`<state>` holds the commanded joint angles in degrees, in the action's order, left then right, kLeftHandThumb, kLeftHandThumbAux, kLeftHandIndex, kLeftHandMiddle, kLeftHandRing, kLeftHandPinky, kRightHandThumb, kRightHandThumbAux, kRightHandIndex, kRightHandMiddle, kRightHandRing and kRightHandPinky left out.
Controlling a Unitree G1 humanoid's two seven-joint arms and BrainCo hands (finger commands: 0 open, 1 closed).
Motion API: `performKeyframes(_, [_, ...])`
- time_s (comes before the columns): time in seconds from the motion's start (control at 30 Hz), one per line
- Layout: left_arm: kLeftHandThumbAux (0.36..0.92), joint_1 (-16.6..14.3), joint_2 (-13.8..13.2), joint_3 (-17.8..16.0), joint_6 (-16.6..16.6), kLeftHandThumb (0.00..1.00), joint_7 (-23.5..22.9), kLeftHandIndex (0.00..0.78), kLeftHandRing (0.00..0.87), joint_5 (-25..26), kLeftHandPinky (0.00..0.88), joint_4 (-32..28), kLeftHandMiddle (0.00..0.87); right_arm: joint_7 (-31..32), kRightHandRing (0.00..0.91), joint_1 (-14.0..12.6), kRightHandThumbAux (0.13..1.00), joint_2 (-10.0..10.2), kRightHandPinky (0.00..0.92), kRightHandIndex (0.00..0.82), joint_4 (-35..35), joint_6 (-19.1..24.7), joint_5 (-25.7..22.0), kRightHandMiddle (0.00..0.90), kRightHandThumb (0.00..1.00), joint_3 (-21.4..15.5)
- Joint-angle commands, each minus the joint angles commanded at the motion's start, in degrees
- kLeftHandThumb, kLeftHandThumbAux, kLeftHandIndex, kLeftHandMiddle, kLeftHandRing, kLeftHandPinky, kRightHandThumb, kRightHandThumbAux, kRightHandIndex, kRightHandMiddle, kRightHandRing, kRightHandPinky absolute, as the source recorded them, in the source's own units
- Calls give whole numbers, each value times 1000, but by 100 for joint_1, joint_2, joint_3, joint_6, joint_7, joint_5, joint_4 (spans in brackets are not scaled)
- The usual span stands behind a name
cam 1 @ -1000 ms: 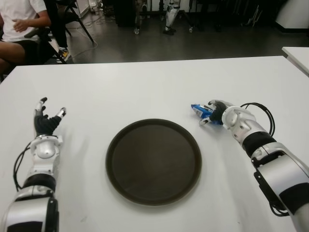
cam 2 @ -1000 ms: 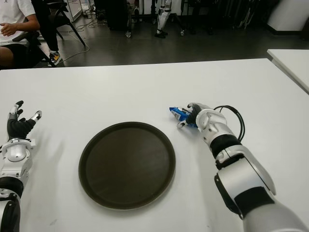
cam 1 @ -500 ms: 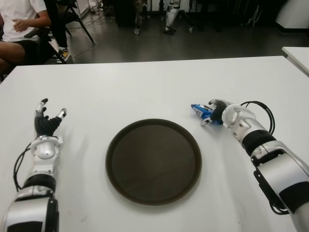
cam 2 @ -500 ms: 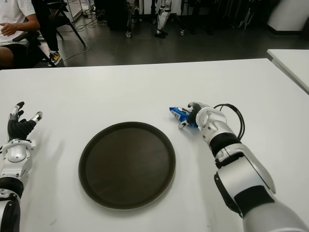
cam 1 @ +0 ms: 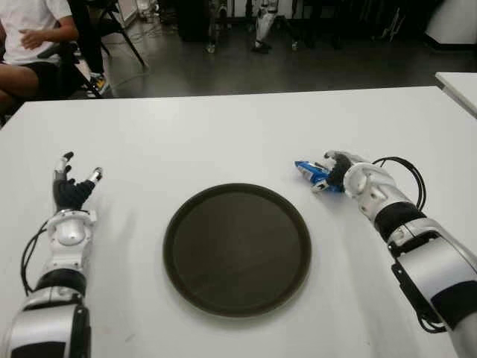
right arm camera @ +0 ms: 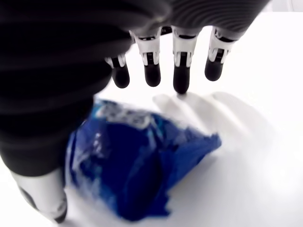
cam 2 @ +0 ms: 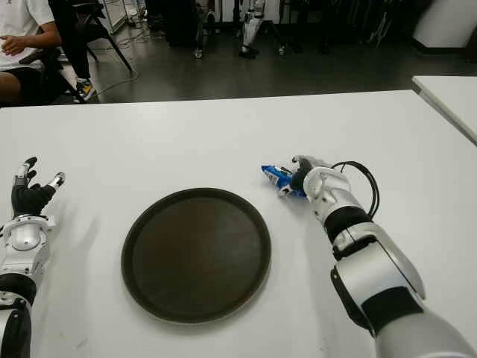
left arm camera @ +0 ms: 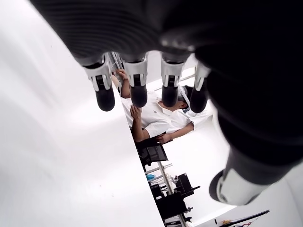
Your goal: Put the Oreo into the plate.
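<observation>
One blue Oreo packet lies on the white table, just beyond the far-right edge of the round dark plate and clear of its rim. The right hand sits over the packet's right end; in the right wrist view its four fingers extend above the wrapper without closing, and the thumb stands beside it, so no grip is established. Principal risk: closing the fingers on the crinkled foil may catch only a loose edge, and the packet could slide away or drop short of the plate during transfer. A glancing contact could also push it farther along the table. The left hand shows at the near left, well apart from the plate, fingers spread and holding nothing.
</observation>
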<state>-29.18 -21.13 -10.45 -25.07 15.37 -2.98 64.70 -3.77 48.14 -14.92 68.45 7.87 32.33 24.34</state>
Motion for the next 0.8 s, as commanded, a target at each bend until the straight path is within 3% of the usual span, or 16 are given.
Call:
performKeyframes(0.13, [749,-16,-2,-21,36,0,12,0,0,20,0,9,0,-955,186,-137,761,56,232,230,93,-268,-272,179,37,-400])
performKeyframes(0.17, [749,-20,-5,-29,50,0,18,0,0,27,0,14,0,-1192,274,-157,772,87,340,324,87,-339,-367,283,127,-523])
performKeyframes(0.2, [749,-23,-9,-33,65,0,27,0,0,30,0,18,0,-1408,306,-176,776,120,379,358,79,-415,-462,320,161,-639])
performKeyframes(0.23, [748,-23,-11,-35,73,0,33,0,0,31,0,20,0,-1548,396,-187,758,142,466,384,83,-469,-520,417,352,-712])
performKeyframes(0.27, [747,-23,-12,-34,76,0,35,0,0,32,0,20,0,-1611,454,-188,746,153,523,401,99,-499,-541,479,474,-738])
performKeyframes(0.3, [747,-23,-13,-29,82,0,42,0,0,27,0,20,0,-1694,475,-192,742,166,543,407,113,-538,-580,502,518,-783])
performKeyframes(0.37, [736,-16,-12,-12,85,0,67,0,0,9,0,17,0,-1838,601,-196,731,202,629,424,128,-600,-659,619,623,-888])
performKeyframes(0.57, [733,-12,-20,9,83,0,60,0,0,-8,0,20,0,-2049,729,-216,723,272,719,437,161,-834,-869,741,692,-1140])
performKeyframes(0.8, [706,-2,-19,5,40,0,11,0,0,11,0,-7,0,-2155,759,-184,722,315,746,440,209,-826,-918,770,702,-1226])
